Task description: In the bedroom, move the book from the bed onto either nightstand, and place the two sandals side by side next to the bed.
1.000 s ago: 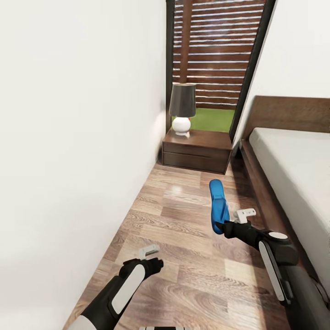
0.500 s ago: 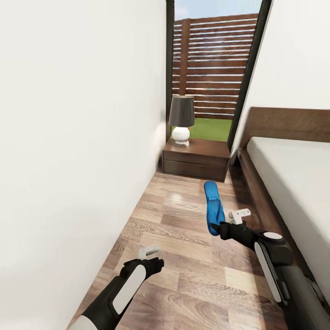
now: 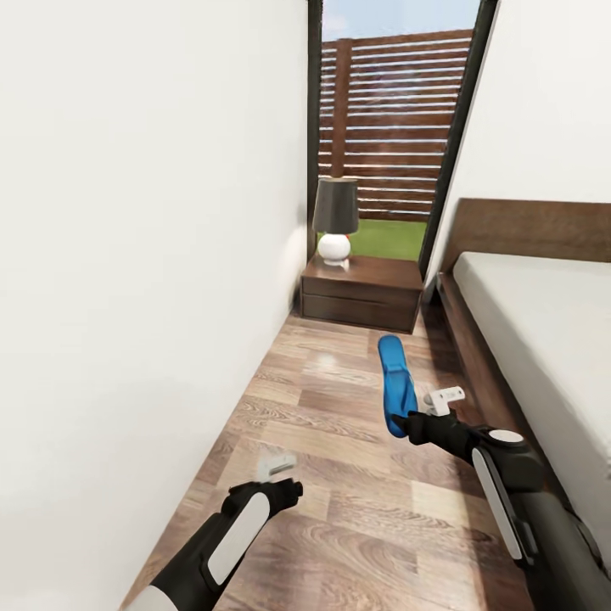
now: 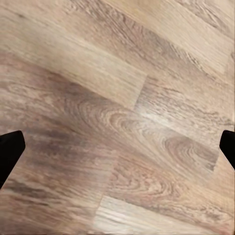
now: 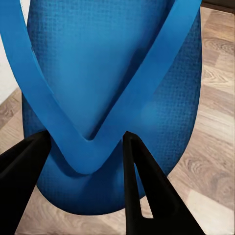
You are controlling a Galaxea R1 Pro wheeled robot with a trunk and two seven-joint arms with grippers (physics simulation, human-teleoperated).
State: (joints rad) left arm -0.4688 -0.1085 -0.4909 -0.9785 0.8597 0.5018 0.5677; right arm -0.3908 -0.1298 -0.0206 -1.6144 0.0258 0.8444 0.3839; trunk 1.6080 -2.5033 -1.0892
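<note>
One bright blue sandal [image 3: 393,373] hangs above the wooden floor, beside the bed's low frame, with my right gripper [image 3: 409,421] shut on its near end. In the right wrist view the black fingers [image 5: 139,171] close on the sandal [image 5: 112,63] where its straps meet. My left gripper [image 3: 291,489] hovers lower left over bare floor, open, with nothing between its fingers [image 4: 10,149]. The dark-brown nightstand [image 3: 363,293] stands at the aisle's far end beside the bed [image 3: 543,322]. The book is out of view.
A white wall [image 3: 144,255] bounds the narrow aisle's left side and the bed frame [image 3: 475,365] its right. A lamp [image 3: 336,216] with a dark shade stands on the nightstand. Behind it a tall window shows a slatted fence [image 3: 390,119].
The whole picture has slid downward, so the camera has tilted up a little. The right gripper still holds the sandal, and both arms keep much the same pose.
</note>
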